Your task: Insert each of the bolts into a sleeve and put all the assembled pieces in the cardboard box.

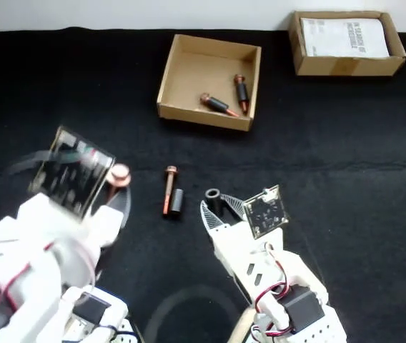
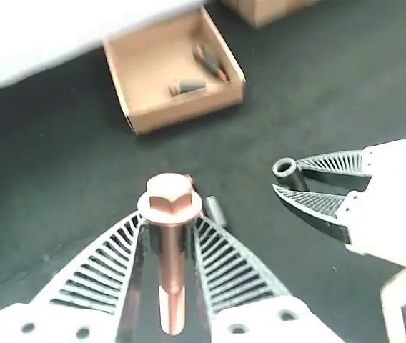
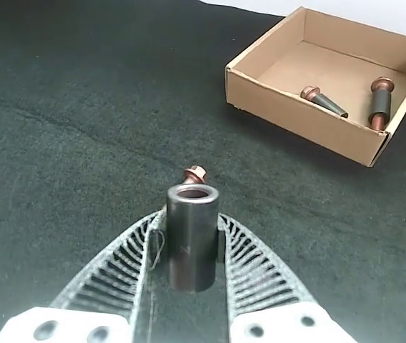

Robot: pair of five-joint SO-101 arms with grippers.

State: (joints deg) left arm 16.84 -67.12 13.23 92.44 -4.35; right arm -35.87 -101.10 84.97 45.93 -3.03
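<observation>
Left hand is clamped tight on a copper bolt, and right hand is gripping a dark sleeve upright, close by. Between the arms a spare bolt and loose sleeve lie side by side on the tabletop, and two assembled pieces sit in the cardboard box.

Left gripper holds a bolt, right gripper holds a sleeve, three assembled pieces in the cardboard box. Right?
No: the cardboard box holds two assembled pieces, not three, per the high view. The left gripper does hold a bolt and the right gripper a sleeve.
</observation>
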